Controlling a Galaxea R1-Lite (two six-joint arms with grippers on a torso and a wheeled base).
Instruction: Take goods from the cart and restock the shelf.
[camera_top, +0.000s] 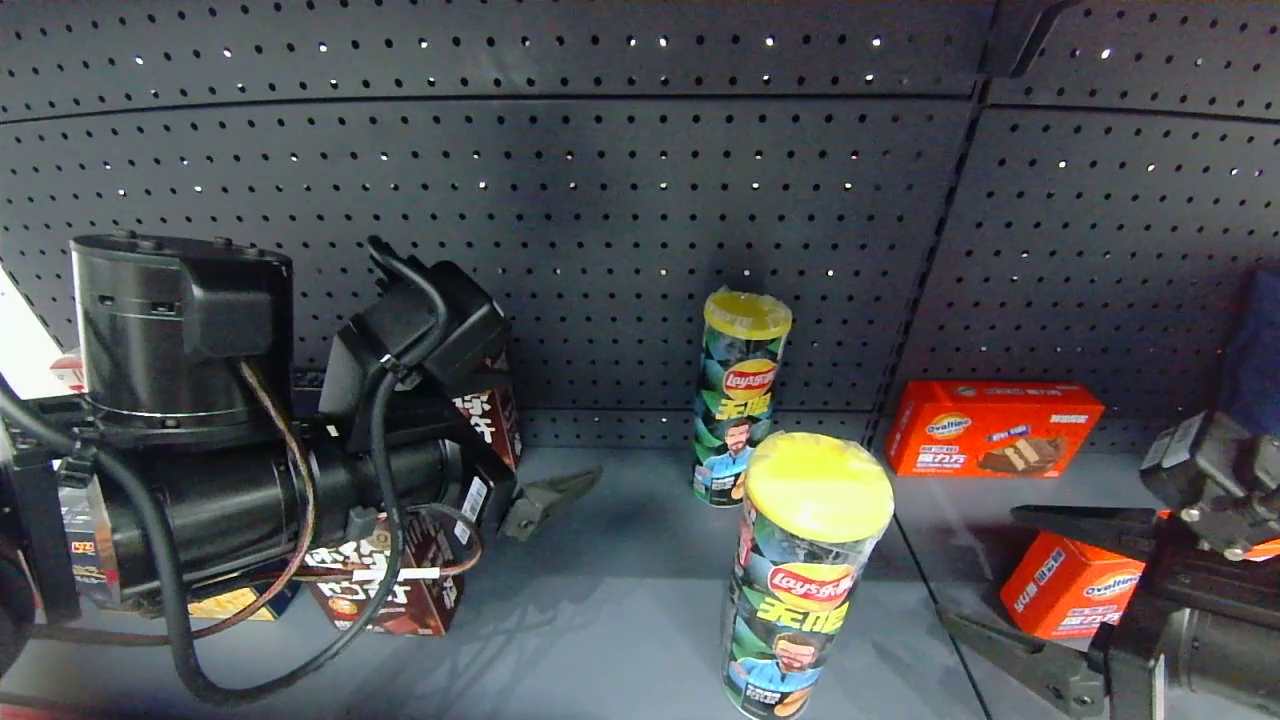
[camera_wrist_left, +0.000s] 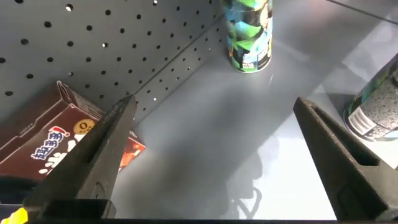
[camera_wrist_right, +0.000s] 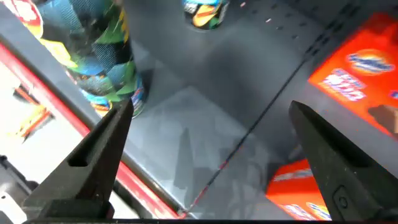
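Observation:
Two chip cans with yellow lids stand on the grey shelf (camera_top: 620, 600): one at the back (camera_top: 740, 400), one nearer the front edge (camera_top: 805, 580). My left gripper (camera_top: 560, 490) hangs low over the shelf left of the cans, beside brown cartons (camera_top: 400, 590). In the left wrist view it (camera_wrist_left: 214, 106) is open and empty, with a brown carton (camera_wrist_left: 56, 134) by one finger and the back can (camera_wrist_left: 249, 34) ahead. My right gripper (camera_top: 980, 568) is at the lower right, open and empty (camera_wrist_right: 210, 109), between the front can (camera_wrist_right: 99, 56) and an orange box (camera_wrist_right: 298, 196).
A dark pegboard wall (camera_top: 600, 200) backs the shelf. One orange box (camera_top: 990, 425) lies against it at the right, another (camera_top: 1070, 585) sits nearer the front. A red strip (camera_wrist_right: 81, 124) runs along the shelf's front edge. Bare shelf lies between the cartons and the cans.

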